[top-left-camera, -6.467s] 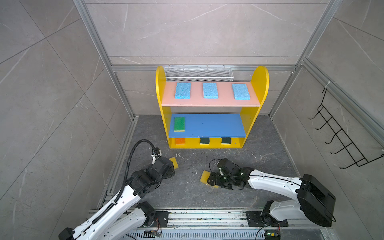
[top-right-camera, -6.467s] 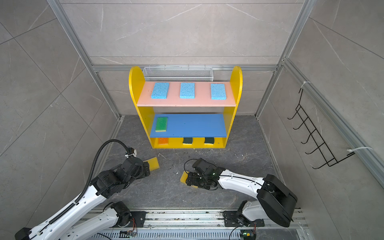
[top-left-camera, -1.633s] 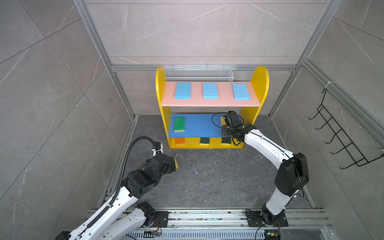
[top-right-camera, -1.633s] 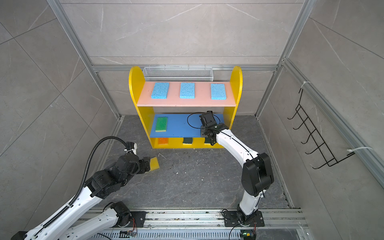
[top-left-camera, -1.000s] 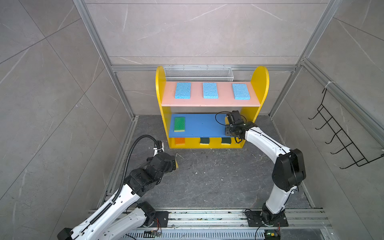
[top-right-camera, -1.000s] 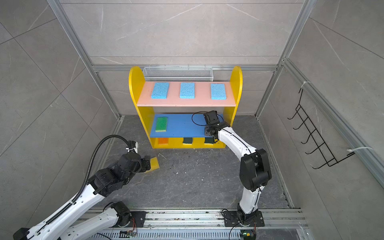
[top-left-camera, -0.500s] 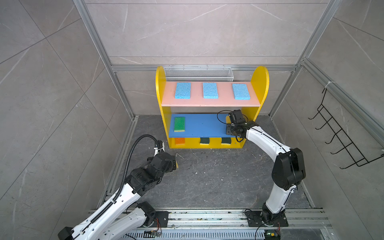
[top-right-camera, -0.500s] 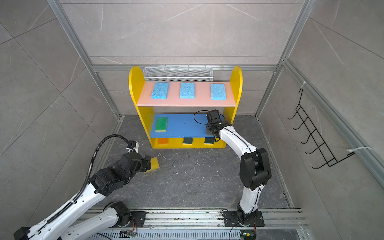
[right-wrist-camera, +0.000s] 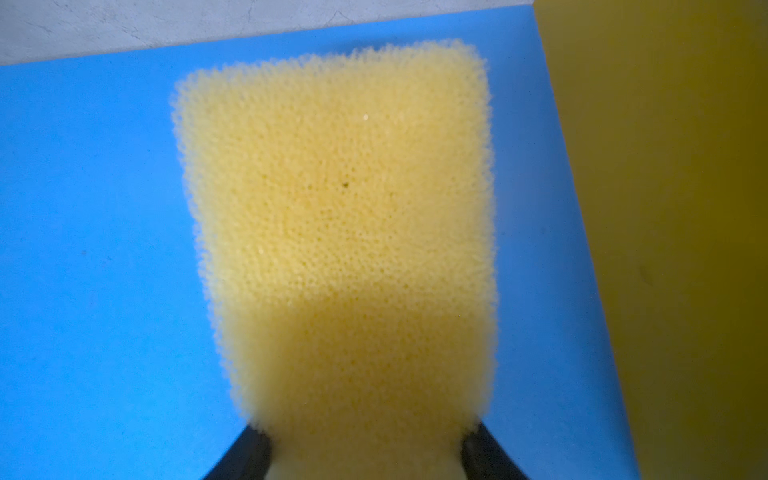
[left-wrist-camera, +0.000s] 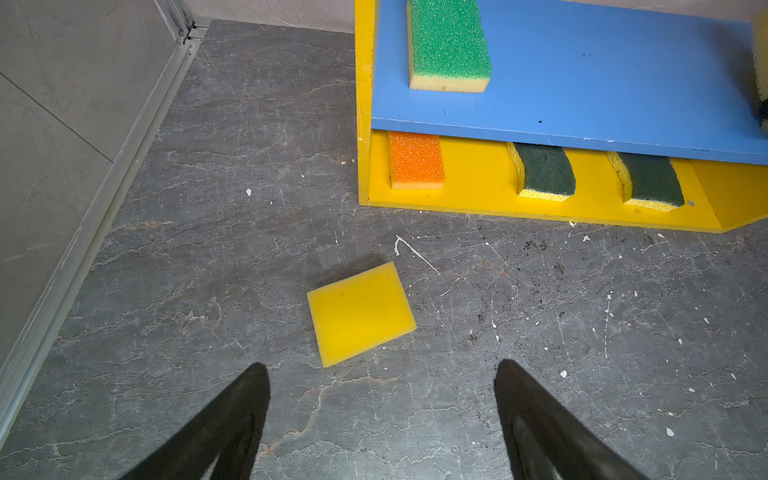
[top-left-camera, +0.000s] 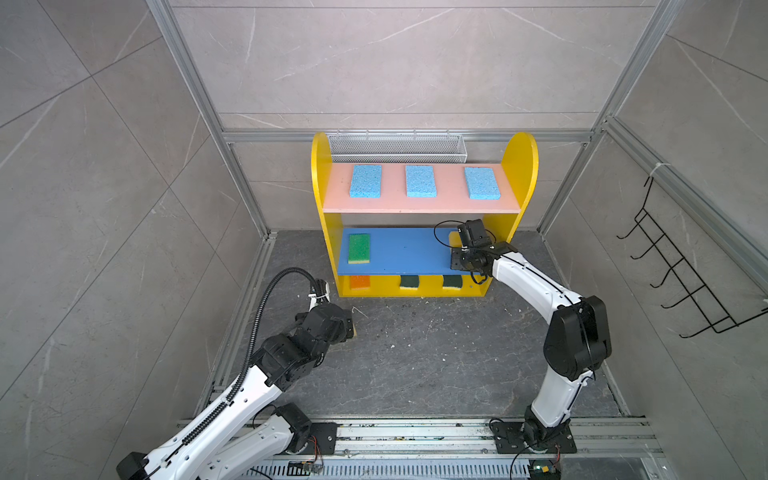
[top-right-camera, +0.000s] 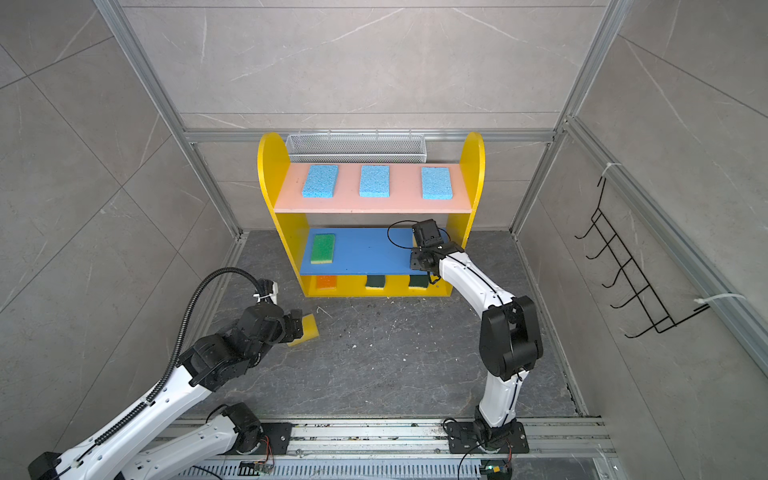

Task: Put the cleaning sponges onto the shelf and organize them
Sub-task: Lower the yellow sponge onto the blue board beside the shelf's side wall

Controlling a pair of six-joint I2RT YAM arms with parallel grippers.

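While the left gripper (left-wrist-camera: 381, 368), fingers wide, hovers by the flat yellow foam sponge (left-wrist-camera: 360, 313) on the floor (left-wrist-camera: 208, 249) at lower left, the right gripper (right-wrist-camera: 365, 449) has brought its pale-yellow porous sponge (right-wrist-camera: 336, 208) over the right end of the blue middle board (top-left-camera: 407, 253) (clamped, unreleased), so two placements remain. On the yellow shelf (top-left-camera: 519, 166), the pink top board (top-left-camera: 415, 203) holds three light-blue sponges (top-left-camera: 365, 181) (top-left-camera: 420, 181) (top-left-camera: 482, 183); the blue, a green sponge (top-left-camera: 359, 248); the bottom, an orange sponge (top-left-camera: 359, 281) and two dark-green scourers (top-left-camera: 409, 281) (top-left-camera: 452, 281).

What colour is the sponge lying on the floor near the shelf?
The floor sponge is plain yellow, clearest in the left wrist view.
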